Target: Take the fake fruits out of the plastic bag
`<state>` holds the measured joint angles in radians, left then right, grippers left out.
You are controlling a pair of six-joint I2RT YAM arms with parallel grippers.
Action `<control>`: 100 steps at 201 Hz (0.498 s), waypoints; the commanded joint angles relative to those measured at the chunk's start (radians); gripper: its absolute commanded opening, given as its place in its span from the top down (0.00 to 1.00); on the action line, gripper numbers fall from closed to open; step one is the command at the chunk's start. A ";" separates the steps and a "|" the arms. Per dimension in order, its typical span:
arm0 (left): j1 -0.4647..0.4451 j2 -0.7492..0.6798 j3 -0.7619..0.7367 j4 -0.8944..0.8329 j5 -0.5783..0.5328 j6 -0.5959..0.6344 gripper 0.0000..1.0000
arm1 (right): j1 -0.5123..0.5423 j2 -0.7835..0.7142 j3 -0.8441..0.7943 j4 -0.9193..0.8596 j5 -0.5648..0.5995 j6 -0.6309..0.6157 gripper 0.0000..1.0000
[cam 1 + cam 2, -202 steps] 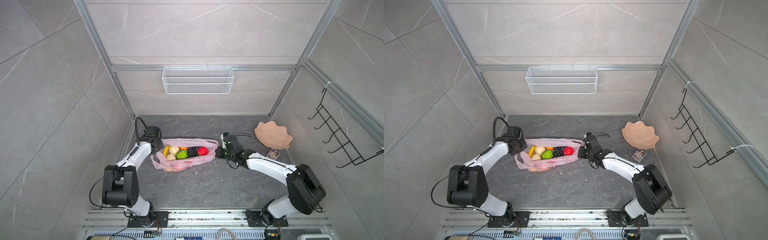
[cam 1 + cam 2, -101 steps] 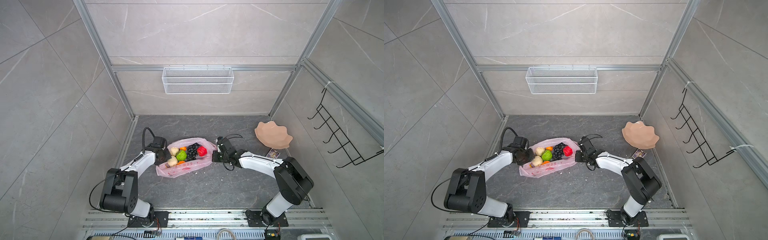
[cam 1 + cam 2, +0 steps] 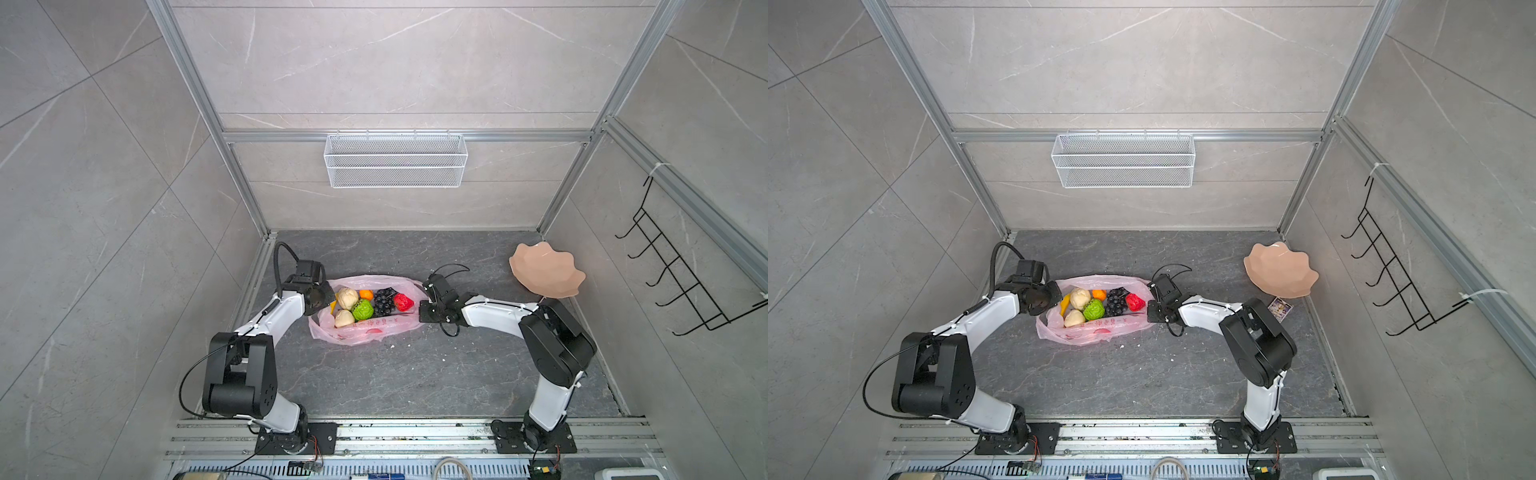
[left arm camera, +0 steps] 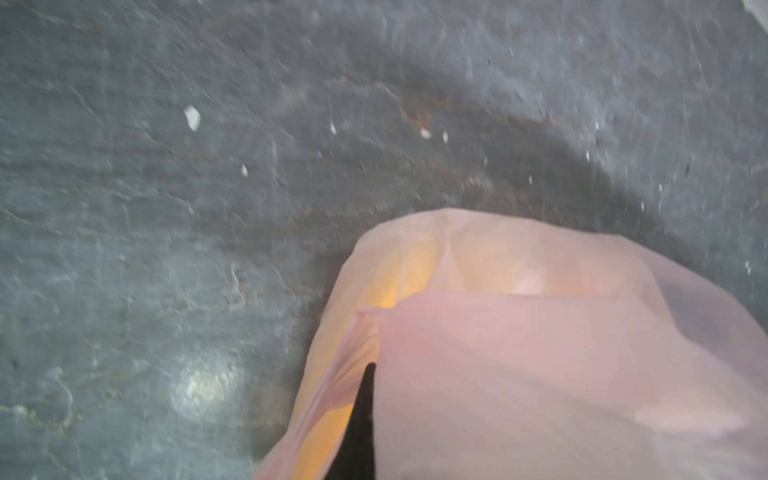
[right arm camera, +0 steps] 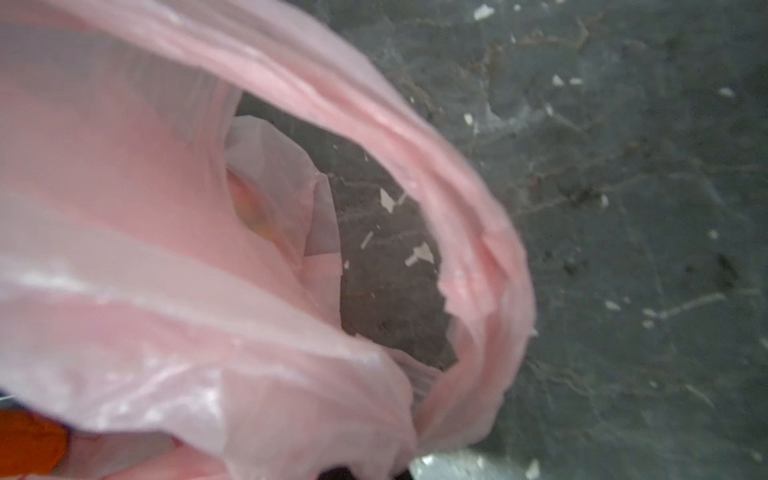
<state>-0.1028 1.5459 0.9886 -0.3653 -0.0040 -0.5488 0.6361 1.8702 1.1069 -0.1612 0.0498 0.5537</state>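
Observation:
The pink plastic bag (image 3: 374,330) (image 3: 1100,330) lies on the dark floor with its mouth spread upward. Inside it lie the fake fruits: two beige lumps (image 3: 347,297) (image 3: 344,318), an orange (image 3: 365,294), a bumpy green one (image 3: 363,309), dark grapes (image 3: 384,301), a red one (image 3: 403,302) and a sliver of yellow banana (image 3: 333,306). My left gripper (image 3: 326,296) is shut on the bag's left end. My right gripper (image 3: 422,297) is shut on its right end. In the left wrist view one black finger (image 4: 361,424) shows against the plastic (image 4: 540,374). In the right wrist view a handle loop (image 5: 478,249) stretches away.
A peach wavy-edged dish (image 3: 546,274) leans at the back right, with a small card (image 3: 1280,308) on the floor near it. A white wire basket (image 3: 395,160) hangs on the back wall. A black hook rack (image 3: 685,286) hangs on the right wall.
Both grippers have moved inward toward each other while holding the bag's ends. The bag, stretched long a second ago, now sits shorter and slacker.

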 commanded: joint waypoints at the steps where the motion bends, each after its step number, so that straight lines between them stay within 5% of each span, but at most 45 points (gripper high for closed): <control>1: 0.037 0.044 0.053 0.041 0.037 -0.016 1.00 | 0.018 0.070 0.115 -0.015 -0.014 -0.029 0.95; 47: 0.100 0.061 0.068 0.092 0.080 -0.016 1.00 | 0.040 0.213 0.375 -0.109 -0.013 -0.046 0.94; 100: 0.091 -0.088 -0.108 0.166 0.129 -0.022 1.00 | 0.040 0.173 0.361 -0.141 0.078 -0.079 0.89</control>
<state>-0.0036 1.5581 0.9428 -0.2440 0.0818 -0.5575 0.6739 2.0682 1.4761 -0.2413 0.0628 0.5137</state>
